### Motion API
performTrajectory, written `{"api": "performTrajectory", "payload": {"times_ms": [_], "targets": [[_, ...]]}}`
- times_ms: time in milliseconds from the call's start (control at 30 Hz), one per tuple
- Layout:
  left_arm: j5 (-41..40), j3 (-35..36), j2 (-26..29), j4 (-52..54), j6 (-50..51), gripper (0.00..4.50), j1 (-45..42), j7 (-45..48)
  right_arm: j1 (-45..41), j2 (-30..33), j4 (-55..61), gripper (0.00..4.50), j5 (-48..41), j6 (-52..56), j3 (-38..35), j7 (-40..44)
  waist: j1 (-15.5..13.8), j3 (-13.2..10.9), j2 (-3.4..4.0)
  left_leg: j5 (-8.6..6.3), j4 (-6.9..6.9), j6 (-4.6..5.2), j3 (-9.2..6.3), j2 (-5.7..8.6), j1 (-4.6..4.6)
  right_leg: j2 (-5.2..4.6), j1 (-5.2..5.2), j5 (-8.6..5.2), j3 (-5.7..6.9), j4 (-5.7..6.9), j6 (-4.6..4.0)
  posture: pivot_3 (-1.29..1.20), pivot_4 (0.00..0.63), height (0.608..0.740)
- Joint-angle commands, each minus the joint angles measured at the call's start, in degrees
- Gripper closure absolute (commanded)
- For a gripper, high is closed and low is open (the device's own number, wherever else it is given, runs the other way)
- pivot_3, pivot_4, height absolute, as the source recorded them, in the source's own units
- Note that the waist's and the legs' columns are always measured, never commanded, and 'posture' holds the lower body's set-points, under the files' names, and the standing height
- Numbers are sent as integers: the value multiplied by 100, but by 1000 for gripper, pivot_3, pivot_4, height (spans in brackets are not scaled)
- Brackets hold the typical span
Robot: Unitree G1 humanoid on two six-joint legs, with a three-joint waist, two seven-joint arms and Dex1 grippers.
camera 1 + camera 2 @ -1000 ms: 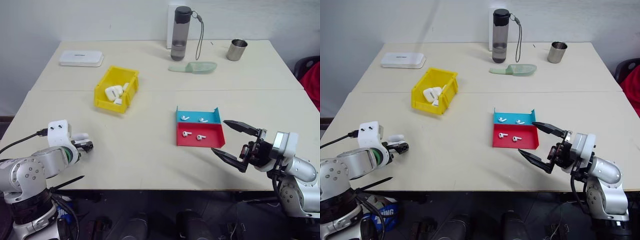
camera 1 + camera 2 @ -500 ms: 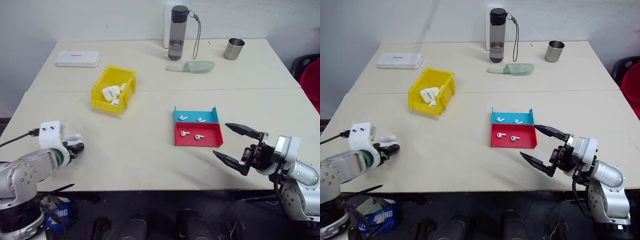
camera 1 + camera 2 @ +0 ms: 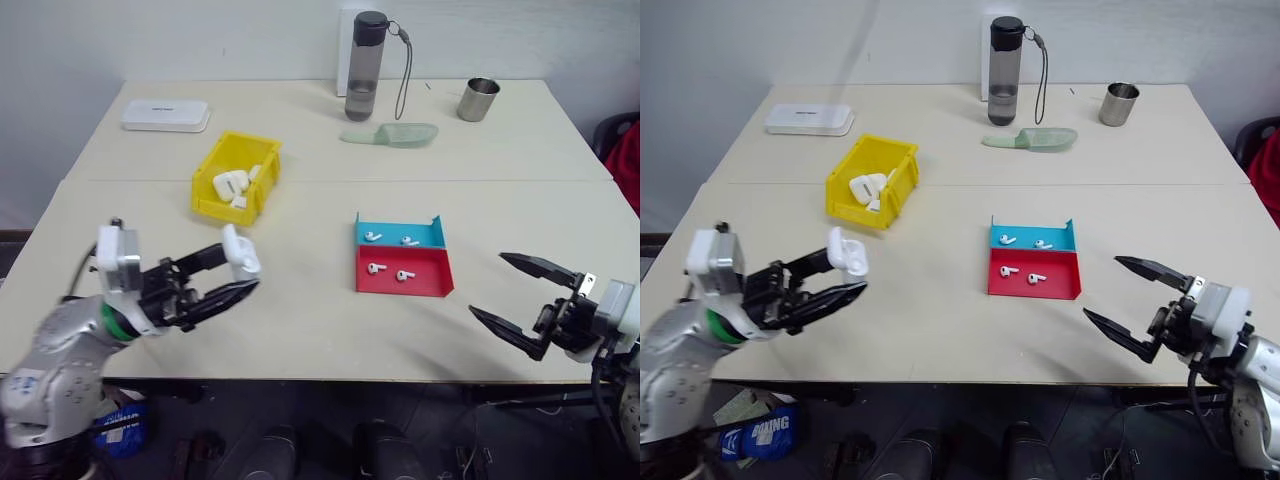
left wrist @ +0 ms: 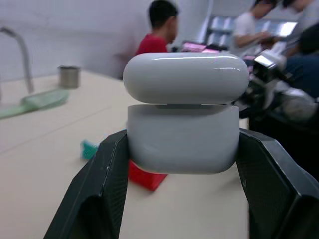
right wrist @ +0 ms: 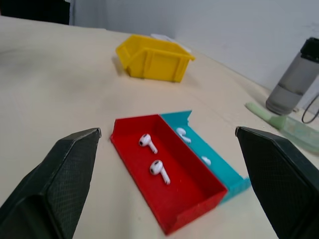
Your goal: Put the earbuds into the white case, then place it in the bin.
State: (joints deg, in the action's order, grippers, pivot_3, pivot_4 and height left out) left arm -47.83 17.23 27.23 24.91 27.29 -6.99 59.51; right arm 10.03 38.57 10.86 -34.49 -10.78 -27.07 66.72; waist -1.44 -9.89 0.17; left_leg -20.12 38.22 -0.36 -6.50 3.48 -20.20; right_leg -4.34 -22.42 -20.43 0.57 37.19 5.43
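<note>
It looked like an office or lab workroom. Two pale worktops [image 3: 300,320] stood pushed together against a plain white wall [image 3: 200,40], carrying a water bottle [image 3: 367,66] and a steel cup [image 3: 478,99]. In the left wrist view, seated people [image 4: 155,27] worked at cluttered desks [image 4: 199,47] behind.

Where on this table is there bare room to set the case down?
Bare table lies between the yellow bin and the red tray, and along the near edge between both end effectors. The far edge is crowded: bottle, cup, green scoop, flat white box.
</note>
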Motion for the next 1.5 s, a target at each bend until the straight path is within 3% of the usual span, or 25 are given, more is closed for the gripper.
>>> {"api": "performTrajectory", "payload": {"times_ms": [33,233,400,600,667,767,900,1000,1167,1500], "targets": [[102,-462,-311,-181,-536,1742,-174,302,477,-59,-14,0,202,-376,-496,-102,-2,-1,-1,0,1,1,2,1,1,0,-2,1,0,7,2,0,150,740],[919,-1435,-901,-1196,-1816,1742,-331,1100,1437,-55,-942,0,959,-739,-906,-426,-1,0,-1,-1,0,3,10,3,9,3,-1,1,-5,17,3,0,150,740],[1050,-1651,-1082,-1589,-2367,1742,-296,1401,1231,498,-371,0,1002,373,-760,-933,128,0,1,0,-6,5,56,-6,24,20,-5,1,-54,18,2,0,150,740],[910,-1509,-1068,-1443,-2561,1742,-98,1307,90,1904,1198,0,99,2852,161,-941,125,1,2,-2,-9,9,73,-20,52,32,5,1,-81,24,2,0,150,740],[897,-1462,-1069,-1333,-2599,1742,-8,1198,-969,2391,1552,0,-24,3966,1072,-1160,88,-1,-1,-7,-9,10,68,-22,48,32,-1,1,-78,25,3,0,150,740],[877,-1499,-1071,-1162,-2587,1742,125,1089,-2327,2527,1653,0,199,4918,2271,-1259,12,-2,-2,-11,1,13,66,-21,31,29,-11,2,-77,14,4,0,150,740],[847,-1528,-1033,-998,-2524,1742,281,958,-3630,2232,1321,0,862,5301,3468,-1259,-38,-2,-5,-14,20,17,43,-17,-13,22,-30,5,-56,-6,9,0,150,740],[859,-1530,-1017,-908,-2533,1742,373,865,-4271,1978,886,658,1349,5290,4108,-1127,-28,-3,-6,-18,23,24,46,-11,-20,18,-29,7,-57,-21,11,0,150,740],[895,-1526,-976,-830,-2584,1742,478,801,-4832,1784,399,2405,1952,5140,4729,-765,5,-3,-6,-20,23,26,48,-12,-20,18,-34,9,-55,-18,15,0,150,740],[958,-1678,-981,-595,-2673,1742,739,704,-5524,1388,-487,2405,2816,4816,5252,-215,14,-3,-6,-20,21,26,49,-12,-20,18,-36,9,-56,-14,15,0,150,740]]}}
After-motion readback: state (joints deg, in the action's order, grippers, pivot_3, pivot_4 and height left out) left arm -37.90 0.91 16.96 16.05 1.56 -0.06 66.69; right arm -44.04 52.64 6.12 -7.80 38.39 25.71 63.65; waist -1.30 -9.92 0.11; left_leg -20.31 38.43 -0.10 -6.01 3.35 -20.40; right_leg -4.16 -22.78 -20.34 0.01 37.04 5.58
